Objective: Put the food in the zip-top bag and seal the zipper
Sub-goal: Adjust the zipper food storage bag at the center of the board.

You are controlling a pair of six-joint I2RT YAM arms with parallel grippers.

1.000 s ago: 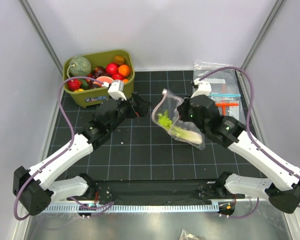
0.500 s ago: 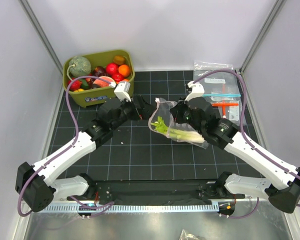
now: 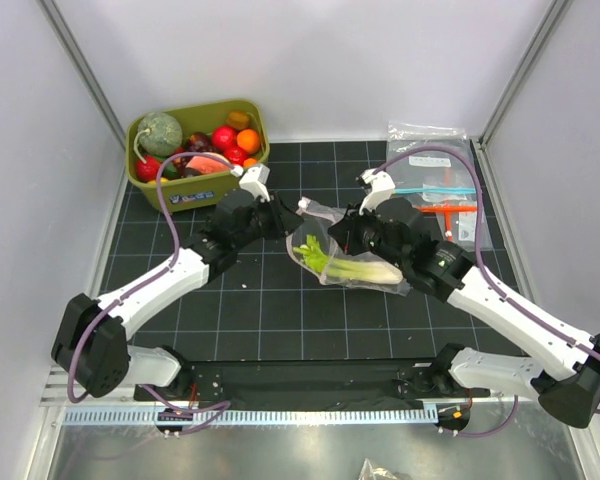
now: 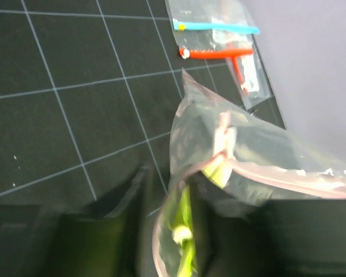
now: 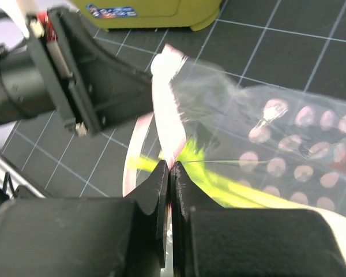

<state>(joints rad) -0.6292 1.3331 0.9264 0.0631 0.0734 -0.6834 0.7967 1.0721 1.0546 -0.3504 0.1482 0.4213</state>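
Between right gripper point(image 5: 169, 168) jaws, zip-top bag point(image 5: 236, 109)

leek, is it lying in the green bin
No, the leek lies inside the zip-top bag at mid-table, apart from the bin.

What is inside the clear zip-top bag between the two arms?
One green-white leek stalk lies inside the zip-top bag. No other food shows through the plastic, though the right gripper covers part of its mouth.
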